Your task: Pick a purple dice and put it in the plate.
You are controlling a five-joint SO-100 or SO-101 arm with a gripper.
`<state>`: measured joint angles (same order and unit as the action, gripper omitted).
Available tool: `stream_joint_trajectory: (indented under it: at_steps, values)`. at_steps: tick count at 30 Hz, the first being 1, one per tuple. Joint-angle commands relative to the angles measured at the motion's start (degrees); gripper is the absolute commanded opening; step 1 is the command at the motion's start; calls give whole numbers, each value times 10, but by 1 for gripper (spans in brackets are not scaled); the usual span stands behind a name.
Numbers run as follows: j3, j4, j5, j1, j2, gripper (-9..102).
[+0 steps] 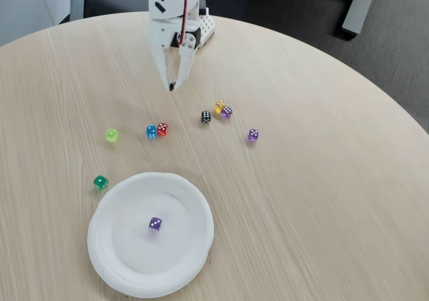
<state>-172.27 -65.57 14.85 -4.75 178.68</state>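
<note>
1. Already a purple dice [155, 224] lies inside the plate [114, 261], about at its middle, white pips showing on top. From how things lie, I judge the drop done.

2. My pincer [172, 85] hangs over the counter [322, 200] well apart from the plate, up near my base at the far edge. Its two white fingers taper down until the tips meet or nearly meet; I see nothing between them, so I take it as narrowed and empty.

3. That height and distance make sense for a retreat: the plate and the row of dice are out of my reach line, so I knock nothing.

4. Loose dice sit in a rough band between me and the plate: a lime die [112, 135] and a green die [100, 182] to the left, the green one just beside the plate's rim; a blue die [151, 131] touching a red die [162, 129]; a black die [206, 116]; a yellow die [219, 106] against a lighter purple die [226, 112]; another lighter purple die [253, 135] alone on the right.

5. Should another pick be wanted, the lone right-hand die looks easiest; the paired ones crowd my fingers.
</note>
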Motion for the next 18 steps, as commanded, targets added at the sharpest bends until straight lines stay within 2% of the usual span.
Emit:
stream_joint_trajectory:
  at_steps: [1,7,14,18]
  values:
    - [2,-1,-47,3,2,0]
    - [1,-1,-152,7,-2,0]
    - [1,-1,-54,83,1,0]
    - [1,-1,-48,84,2,0]
